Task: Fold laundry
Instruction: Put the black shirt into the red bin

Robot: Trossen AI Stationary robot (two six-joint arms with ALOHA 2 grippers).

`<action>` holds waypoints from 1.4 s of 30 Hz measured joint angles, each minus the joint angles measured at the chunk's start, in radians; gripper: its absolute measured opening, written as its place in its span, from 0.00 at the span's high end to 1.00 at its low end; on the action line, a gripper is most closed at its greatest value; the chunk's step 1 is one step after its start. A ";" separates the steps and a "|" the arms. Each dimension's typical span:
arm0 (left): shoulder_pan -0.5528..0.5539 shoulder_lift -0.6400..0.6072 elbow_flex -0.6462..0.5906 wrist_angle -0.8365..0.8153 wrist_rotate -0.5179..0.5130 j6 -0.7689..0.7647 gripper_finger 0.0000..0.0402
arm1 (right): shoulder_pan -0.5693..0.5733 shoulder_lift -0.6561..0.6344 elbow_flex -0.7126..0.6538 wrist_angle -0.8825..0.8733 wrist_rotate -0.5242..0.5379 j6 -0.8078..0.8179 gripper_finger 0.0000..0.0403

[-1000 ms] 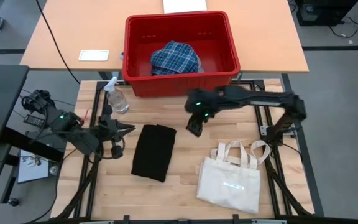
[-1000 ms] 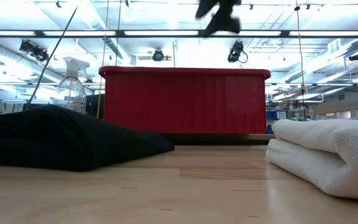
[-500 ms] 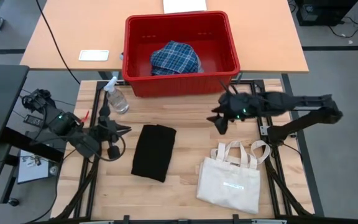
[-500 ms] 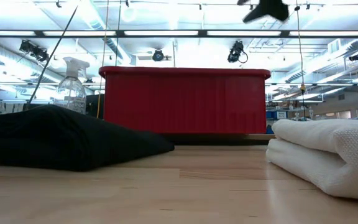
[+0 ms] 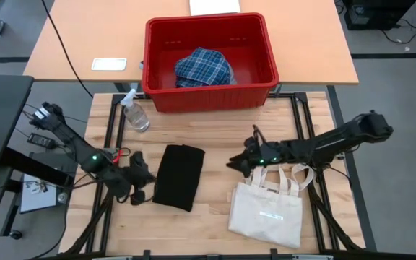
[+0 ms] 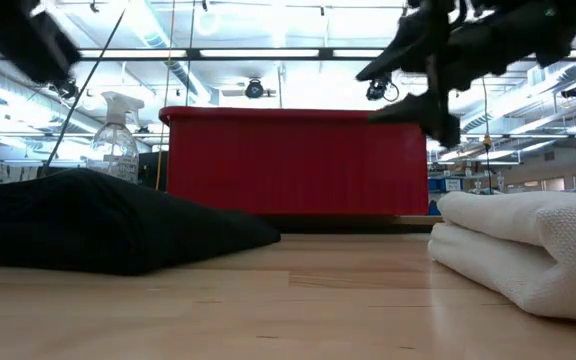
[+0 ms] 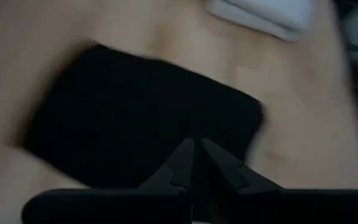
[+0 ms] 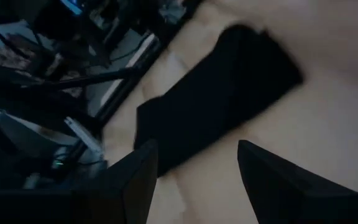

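Surface: a light wooden table (image 5: 215,130) on a dark frame, with a second tan table behind it. A red bin (image 5: 209,61) stands at the far edge and holds the blue-and-white plaid garment (image 5: 204,67), bunched. A clear spray bottle (image 5: 134,112) stands just left of the bin. The folded black garment (image 5: 178,176) lies flat at the middle of the table; the cream tote bag (image 5: 269,209) lies to its right, well apart from it. The low view shows ceiling light strips beyond the bin.

Change: half a second ago my right gripper (image 5: 238,163) hung near the bin's front right corner; it has since come down a little, still well above the table, between the black garment and the tote's handles, fingers spread, grasping nothing. My left gripper (image 5: 146,180) has moved in to the black garment's left edge, fingers pressed together; the left wrist view shows them over the cloth.

Limits: I cannot tell whether the left fingertips touch the fabric. The low view shows only blurred arm silhouettes overhead.
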 joint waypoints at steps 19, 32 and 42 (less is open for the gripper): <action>0.141 0.003 -0.140 0.211 0.091 0.079 0.86 | -0.026 0.565 0.327 0.036 -0.275 0.390 0.40; 0.252 0.120 -0.140 0.233 0.158 0.160 0.40 | -0.038 0.647 0.541 -0.312 -0.222 0.500 0.24; 0.323 0.261 -0.155 0.325 0.222 0.245 0.40 | -0.037 0.738 0.558 -0.111 -0.174 0.607 0.22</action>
